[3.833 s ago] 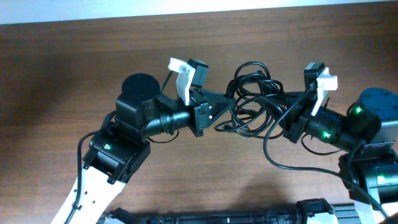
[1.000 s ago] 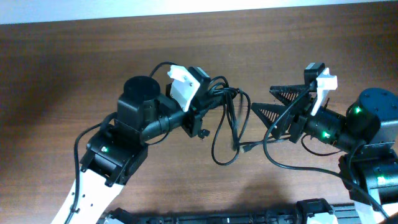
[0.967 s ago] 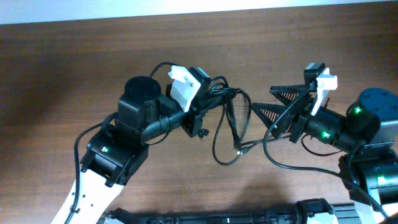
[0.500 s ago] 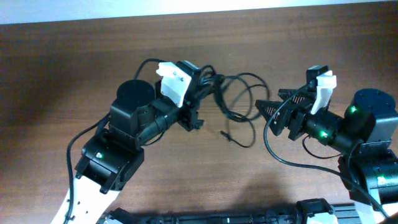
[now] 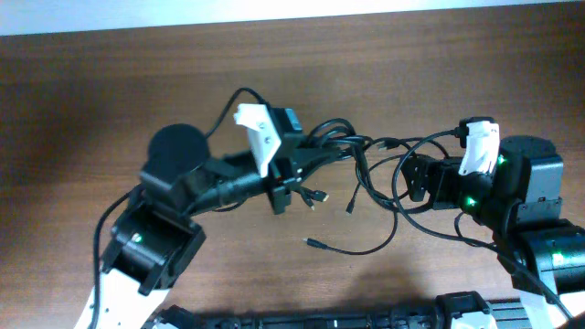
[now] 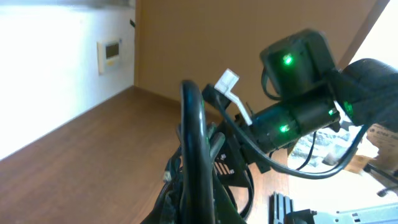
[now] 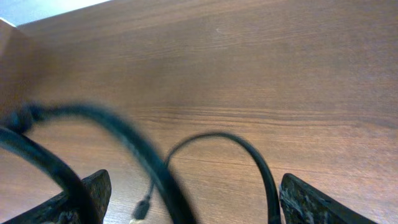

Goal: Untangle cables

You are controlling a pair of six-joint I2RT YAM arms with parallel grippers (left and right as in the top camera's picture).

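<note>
Thin black cables [image 5: 347, 146]: bundle drawn out looser than a second ago, over brown wooden table [image 5: 110, 82]; left gripper [image 5: 294, 164] clamped on them; right gripper [image 5: 416, 178] spread wide, loops between its fingers, ungripped; separation begun.

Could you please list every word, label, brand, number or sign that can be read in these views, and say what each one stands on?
No text can be read in any view.
The wall panel in the left wrist view may carry a display or markings, but they are too small and blurred to read.
The cables and the table show no lettering.
</note>
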